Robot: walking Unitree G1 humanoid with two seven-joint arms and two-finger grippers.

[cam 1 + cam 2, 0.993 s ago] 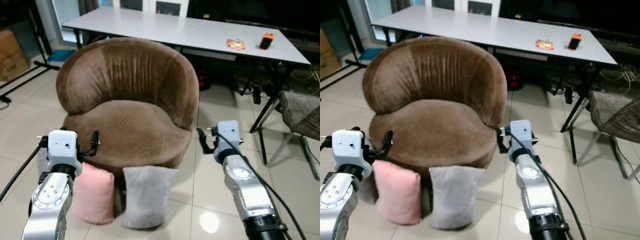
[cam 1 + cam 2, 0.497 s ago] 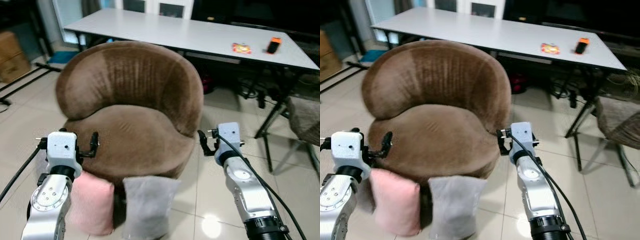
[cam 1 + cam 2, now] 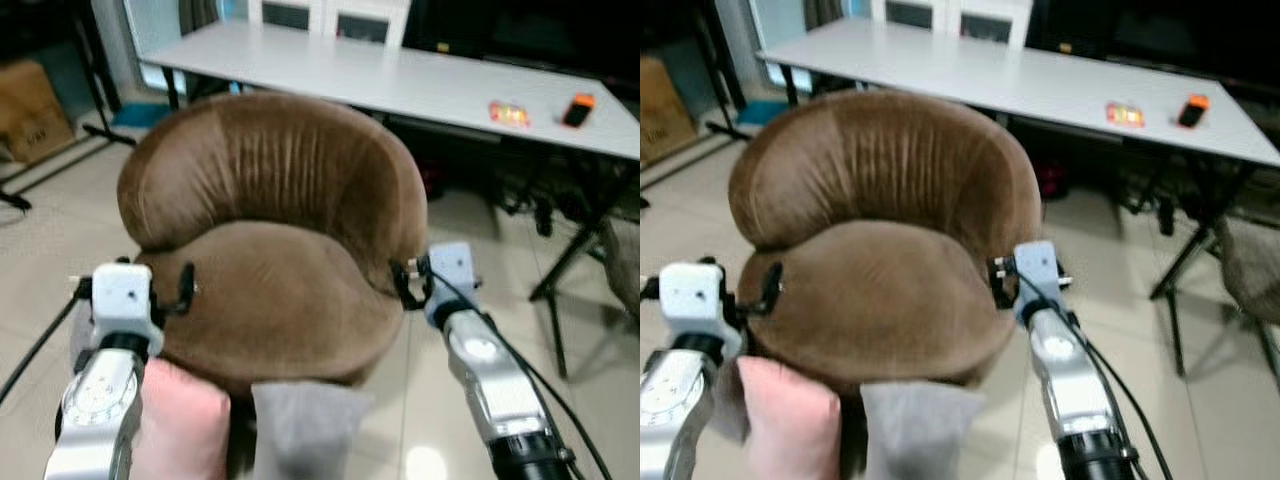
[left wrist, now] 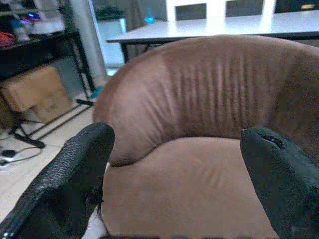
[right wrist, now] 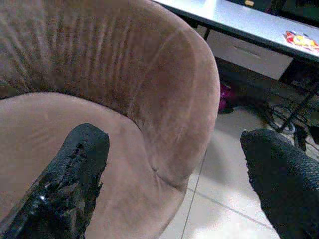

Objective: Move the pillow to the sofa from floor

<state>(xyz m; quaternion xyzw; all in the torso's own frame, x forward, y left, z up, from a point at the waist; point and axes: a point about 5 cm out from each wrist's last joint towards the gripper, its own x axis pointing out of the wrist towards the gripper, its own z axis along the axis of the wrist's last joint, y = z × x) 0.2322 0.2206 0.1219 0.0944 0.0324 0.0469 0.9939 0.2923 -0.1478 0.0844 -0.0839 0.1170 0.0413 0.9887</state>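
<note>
A pink pillow (image 3: 185, 430) and a grey pillow (image 3: 305, 430) stand on the tiled floor against the front of a round brown sofa chair (image 3: 280, 200). They lie at the bottom of the eye views, partly cut off. My left gripper (image 3: 133, 288) is held up above the pink pillow, in front of the seat's left edge, open and holding nothing. My right gripper (image 3: 440, 282) hovers beside the sofa's right side, open too. Both wrist views look between wide-apart black fingers (image 4: 75, 174) (image 5: 75, 164) at the sofa's seat and back.
A long white table (image 3: 400, 75) stands behind the sofa with a snack packet (image 3: 509, 113) and an orange object (image 3: 578, 108) on it. A cardboard box (image 3: 35, 110) and black stand legs are at far left. A chair (image 3: 1250, 270) is at right.
The whole view has shifted: the sofa looks closer and the pillows have slid down to the bottom edge. Both grippers stay raised and open in much the same pose.
</note>
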